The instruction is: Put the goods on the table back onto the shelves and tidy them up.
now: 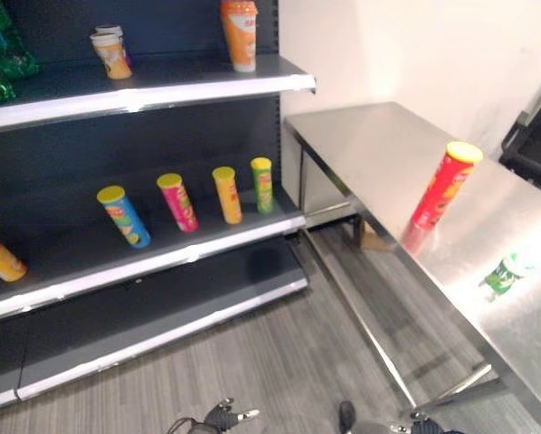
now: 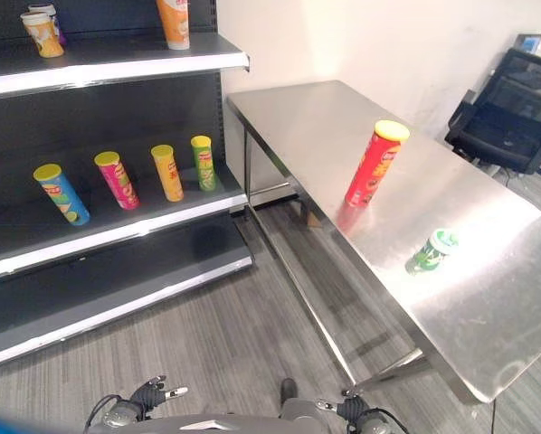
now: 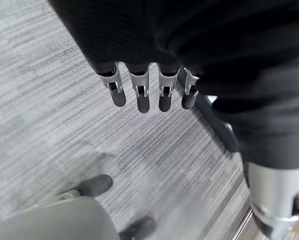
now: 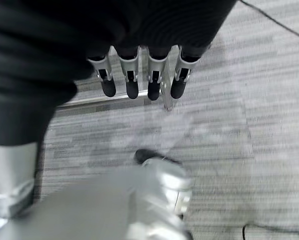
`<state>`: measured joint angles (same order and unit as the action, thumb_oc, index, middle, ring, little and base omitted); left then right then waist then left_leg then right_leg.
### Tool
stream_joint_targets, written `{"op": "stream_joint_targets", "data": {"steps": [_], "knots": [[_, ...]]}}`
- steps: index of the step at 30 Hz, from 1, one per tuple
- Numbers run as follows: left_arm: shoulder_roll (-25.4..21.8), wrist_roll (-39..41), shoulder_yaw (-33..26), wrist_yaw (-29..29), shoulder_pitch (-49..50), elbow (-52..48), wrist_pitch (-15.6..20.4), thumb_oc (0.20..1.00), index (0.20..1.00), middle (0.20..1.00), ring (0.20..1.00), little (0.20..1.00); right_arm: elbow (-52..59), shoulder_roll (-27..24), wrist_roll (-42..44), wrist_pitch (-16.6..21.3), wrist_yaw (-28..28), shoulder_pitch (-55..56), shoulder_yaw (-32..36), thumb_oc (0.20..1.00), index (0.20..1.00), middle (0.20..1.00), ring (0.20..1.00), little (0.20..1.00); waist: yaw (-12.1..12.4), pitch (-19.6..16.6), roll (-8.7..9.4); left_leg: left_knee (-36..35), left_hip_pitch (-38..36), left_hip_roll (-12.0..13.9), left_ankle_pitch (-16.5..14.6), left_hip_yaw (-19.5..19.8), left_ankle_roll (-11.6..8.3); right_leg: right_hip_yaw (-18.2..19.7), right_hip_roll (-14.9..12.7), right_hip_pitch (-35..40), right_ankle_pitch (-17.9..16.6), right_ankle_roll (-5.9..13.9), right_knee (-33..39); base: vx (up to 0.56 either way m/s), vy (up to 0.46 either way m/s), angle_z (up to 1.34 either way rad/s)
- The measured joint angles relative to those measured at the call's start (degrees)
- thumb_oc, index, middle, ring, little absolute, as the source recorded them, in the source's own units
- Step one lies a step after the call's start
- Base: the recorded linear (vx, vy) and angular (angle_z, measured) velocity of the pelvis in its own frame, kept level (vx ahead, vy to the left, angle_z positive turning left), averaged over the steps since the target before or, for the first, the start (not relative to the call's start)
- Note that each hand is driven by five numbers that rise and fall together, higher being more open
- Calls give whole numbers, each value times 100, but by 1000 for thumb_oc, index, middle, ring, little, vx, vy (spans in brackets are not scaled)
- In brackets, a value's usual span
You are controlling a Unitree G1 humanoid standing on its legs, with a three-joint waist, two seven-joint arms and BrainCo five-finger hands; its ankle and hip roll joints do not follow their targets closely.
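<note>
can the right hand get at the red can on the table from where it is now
Probably not yet. The right hand hangs low beside the robot, fingers relaxed over the floor, while the red can stands upright well back on the steel table. Nothing blocks the can; the robot likely must step closer.

Left hand (image 3: 139, 90), right hand (image 4: 139, 75): silver fingers, dark tips, ribbed covers.

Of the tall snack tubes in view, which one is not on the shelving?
The red tube with the yellow lid: it stands upright on the steel table, while the blue, pink, orange and green tubes stand in a row on the middle shelf.
</note>
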<state>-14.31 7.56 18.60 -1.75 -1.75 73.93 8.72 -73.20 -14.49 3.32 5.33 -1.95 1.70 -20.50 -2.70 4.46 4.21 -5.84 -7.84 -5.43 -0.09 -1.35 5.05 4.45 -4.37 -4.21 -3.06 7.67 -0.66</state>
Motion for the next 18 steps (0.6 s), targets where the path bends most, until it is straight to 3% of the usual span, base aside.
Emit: {"op": "stream_joint_targets", "data": {"steps": [1,3,4,5,8,13,14,15,16,18], "knots": [[-35,-12,-64,-9,131,5,-3,1000,1000,1000,1000,1000,-78,-9,1,2,2,39,101,1000,1000,1000,1000,1000,-20,-14,53,0,-76,46,-98,-46,-141,-18,36,105,-413,-153,134,92,-81,-9],[-4,-142,-97,17,158,14,-6,1000,1000,1000,1000,1000,-322,-91,44,-9,3,291,602,1000,1000,1000,1000,1000,-67,-10,-17,-1,-96,256,-209,-150,-325,-107,198,357,-609,-388,635,73,-111,-10],[-10,-151,-110,21,156,16,-6,1000,1000,1000,1000,1000,-443,-137,103,-12,1,365,734,1000,1000,1000,1000,1000,-54,-12,-21,1,-133,308,-230,-165,-358,-128,256,384,-598,-428,633,61,-127,0],[-48,-152,-134,67,151,-31,-4,1000,1000,1000,1000,1000,-652,-347,204,21,74,591,1276,1000,1000,1000,1000,1000,-130,-23,29,3,-148,401,-252,-187,-406,-146,346,395,-562,-489,657,64,-120,-6],[-146,-150,-205,116,91,-27,-5,1000,1000,1000,1000,1000,-1129,-792,355,-98,134,778,1763,1000,1000,1000,1000,1000,-193,-63,76,0,-153,474,-281,-290,-452,-87,436,366,-560,-541,632,31,-53,-15],[-204,-146,-218,292,-55,-116,-2,1000,1000,1000,1000,1000,-1821,-1599,977,-372,258,1105,2875,1000,1000,1000,1000,1000,-221,-117,220,-3,-147,482,-310,-438,-424,-82,423,316,-520,-551,658,33,-35,-16],[-256,-148,-222,342,0,-118,-6,1000,1000,1000,1000,1000,-1827,-1834,1084,-434,354,1063,3363,1000,1000,1000,1000,1000,-281,-138,294,-3,-146,491,-316,-466,-430,-106,421,288,-507,-531,658,32,-25,-32],[-323,-149,-209,403,121,-83,-28,1000,1000,1000,1000,1000,-2064,-2556,1270,-513,436,878,4161,1000,1000,1000,1000,1000,-412,-246,159,-4,-144,503,-347,-537,-411,-164,408,269,-528,-495,641,24,-21,-30],[-350,-149,-220,421,110,10,-31,1000,1000,1000,1000,1000,-1965,-3570,1521,-466,325,953,4420,1000,1000,1000,1000,1000,-514,-355,65,-3,-149,503,-360,-563,-411,-163,411,255,-549,-471,632,29,-18,-23],[-335,-152,-412,396,194,-41,-22,1000,1000,1000,1000,1000,-521,-3995,1813,-434,99,1255,5127,1000,1000,1000,1000,1000,-704,-364,43,-1,-166,532,-327,-630,-465,-138,461,249,-584,-478,656,39,-4,-13]]}}
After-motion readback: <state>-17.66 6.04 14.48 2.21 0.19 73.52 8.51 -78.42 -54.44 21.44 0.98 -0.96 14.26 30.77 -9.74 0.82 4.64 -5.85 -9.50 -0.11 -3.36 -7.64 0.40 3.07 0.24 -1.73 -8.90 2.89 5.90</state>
